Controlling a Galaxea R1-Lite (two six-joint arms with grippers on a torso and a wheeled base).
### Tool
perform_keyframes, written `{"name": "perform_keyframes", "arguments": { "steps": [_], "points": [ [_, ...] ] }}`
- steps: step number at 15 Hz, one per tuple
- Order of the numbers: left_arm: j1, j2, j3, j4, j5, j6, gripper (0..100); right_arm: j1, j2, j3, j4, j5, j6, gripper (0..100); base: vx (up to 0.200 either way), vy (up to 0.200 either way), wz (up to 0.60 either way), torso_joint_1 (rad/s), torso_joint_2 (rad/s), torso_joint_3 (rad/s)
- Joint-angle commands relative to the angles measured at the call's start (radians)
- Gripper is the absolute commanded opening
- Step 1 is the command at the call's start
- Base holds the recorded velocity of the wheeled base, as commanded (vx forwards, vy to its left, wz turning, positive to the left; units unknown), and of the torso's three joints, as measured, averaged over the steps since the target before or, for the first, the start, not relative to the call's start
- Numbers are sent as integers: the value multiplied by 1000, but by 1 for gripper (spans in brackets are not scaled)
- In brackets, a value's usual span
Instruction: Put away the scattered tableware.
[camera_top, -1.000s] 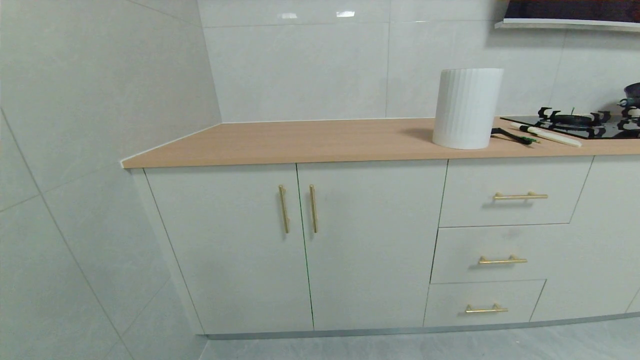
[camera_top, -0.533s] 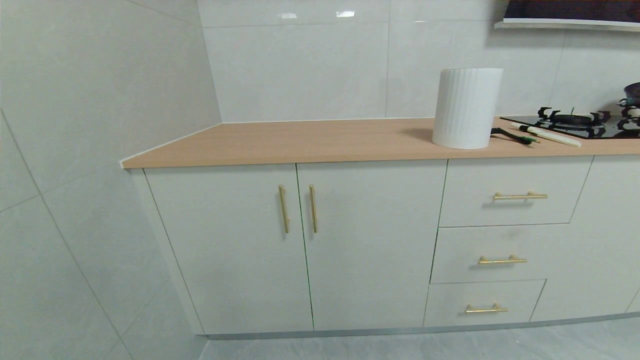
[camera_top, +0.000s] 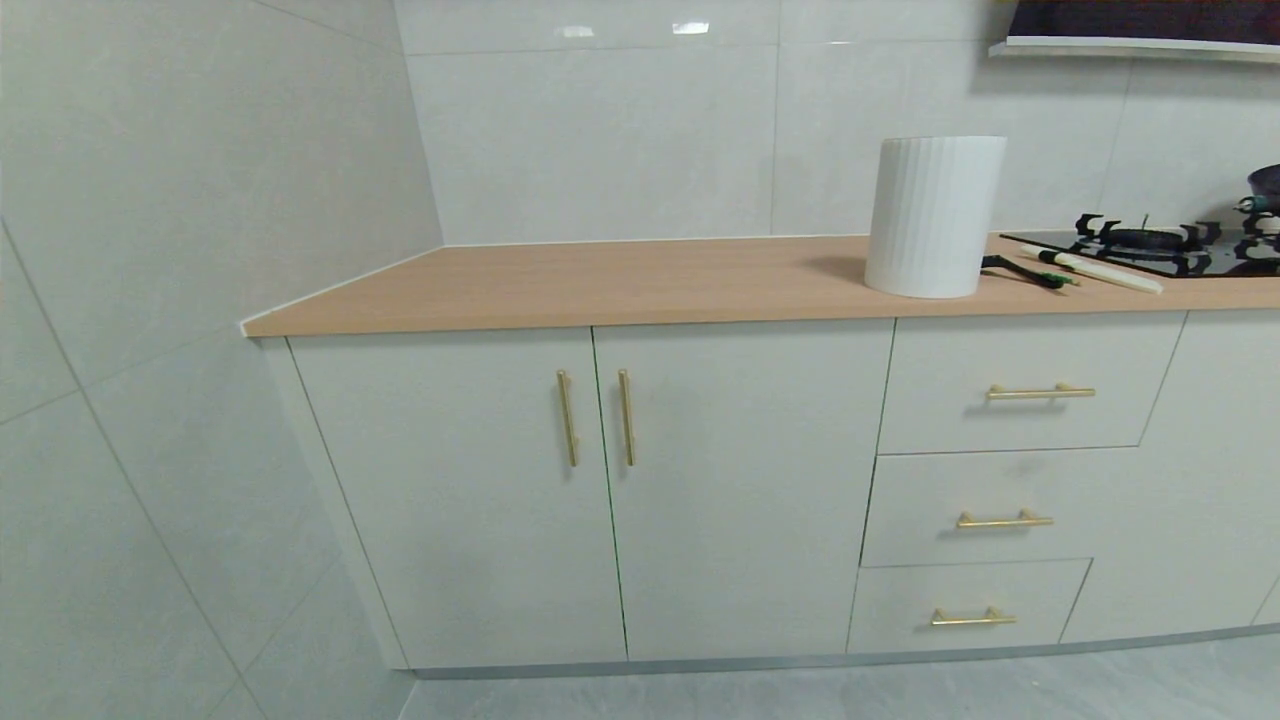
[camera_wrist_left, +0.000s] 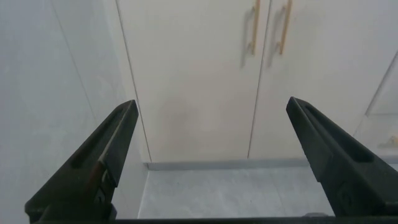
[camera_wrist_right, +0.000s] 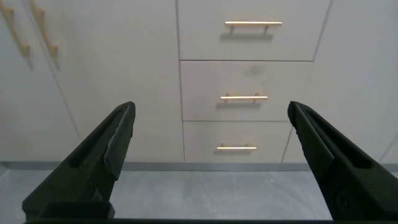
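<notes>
A tall white ribbed holder (camera_top: 934, 215) stands on the wooden counter (camera_top: 620, 280). To its right lie a black-handled utensil (camera_top: 1025, 271) and a long cream-handled utensil (camera_top: 1095, 270), close by the stove edge. My left gripper (camera_wrist_left: 211, 118) hangs low and open in front of the double cabinet doors (camera_wrist_left: 267, 74), nothing between its fingers. My right gripper (camera_wrist_right: 211, 118) is likewise low and open, facing the stack of drawers (camera_wrist_right: 245, 87), far below the counter items.
A black gas stove (camera_top: 1160, 245) occupies the counter's right end, with a range hood (camera_top: 1140, 30) above. Tiled wall (camera_top: 180, 300) closes off the left side. Doors carry gold handles (camera_top: 597, 416); three drawers have gold pulls (camera_top: 1040, 392). Grey floor (camera_top: 850, 695) lies below.
</notes>
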Motion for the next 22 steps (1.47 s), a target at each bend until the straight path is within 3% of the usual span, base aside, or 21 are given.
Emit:
{"name": "perform_keyframes", "arguments": {
  "steps": [1,3,7,14,22],
  "points": [
    [-2,0,2,-1,-2,4,100,2,-2,1,1,1,0,100,0,0,0,0,0,0],
    [-3,0,2,-1,-3,27,100,2,-4,1,1,1,0,100,0,0,0,0,0,0],
    [-3,0,0,-1,-2,-7,100,2,-4,1,1,4,-1,100,0,0,0,0,0,0],
    [-3,0,0,-1,-2,-8,100,2,-4,1,1,3,14,100,0,0,0,0,0,0],
    [-3,0,0,-1,0,-8,100,2,-4,1,1,4,12,100,0,-200,0,5,2,1]
  ]
}}
